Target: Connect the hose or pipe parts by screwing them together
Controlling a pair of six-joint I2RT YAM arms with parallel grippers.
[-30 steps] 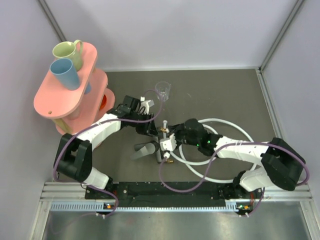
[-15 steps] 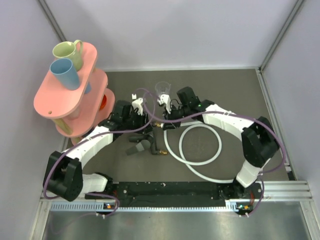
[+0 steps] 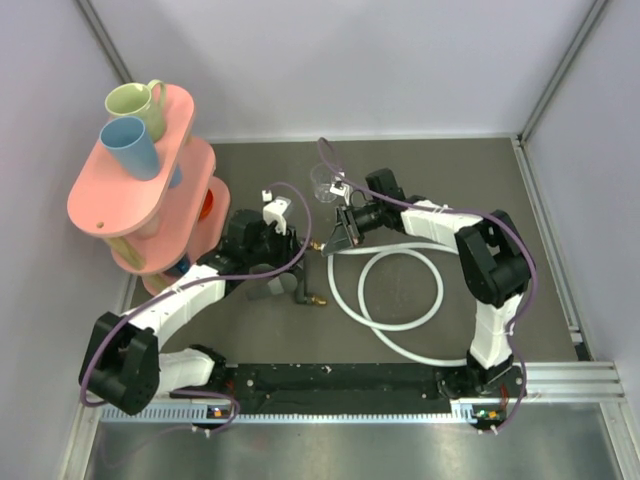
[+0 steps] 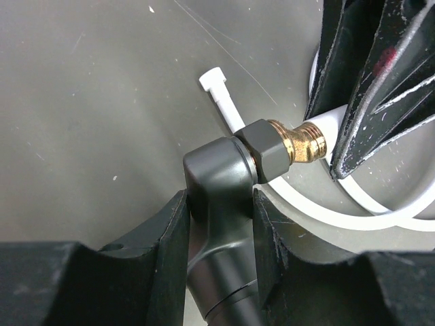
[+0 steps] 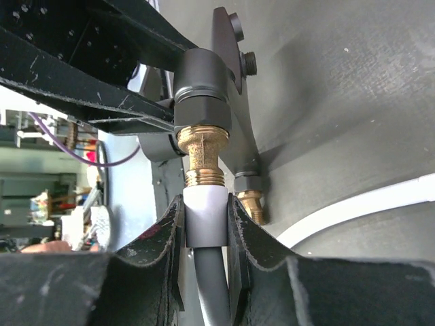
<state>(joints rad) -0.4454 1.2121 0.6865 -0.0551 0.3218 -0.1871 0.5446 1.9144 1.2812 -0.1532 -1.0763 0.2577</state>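
Hose end [image 5: 204, 219] in R tool [image 5: 205, 205] now against fitting [image 5: 202, 75], prev too.

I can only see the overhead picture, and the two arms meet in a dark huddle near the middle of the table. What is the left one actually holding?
Observer: In the left wrist view, the left end effector is clamped on the black fitting, one finger on each side of its body.
Visitor: And the right arm?
Observer: Its wrist view shows the right end effector pinching the white hose connector, not the hose loops you can see.
Visitor: Are the pieces joined?
Observer: The connector's end meets the fitting's brass thread, but several thread turns show bare, so it looks not fully screwed on.
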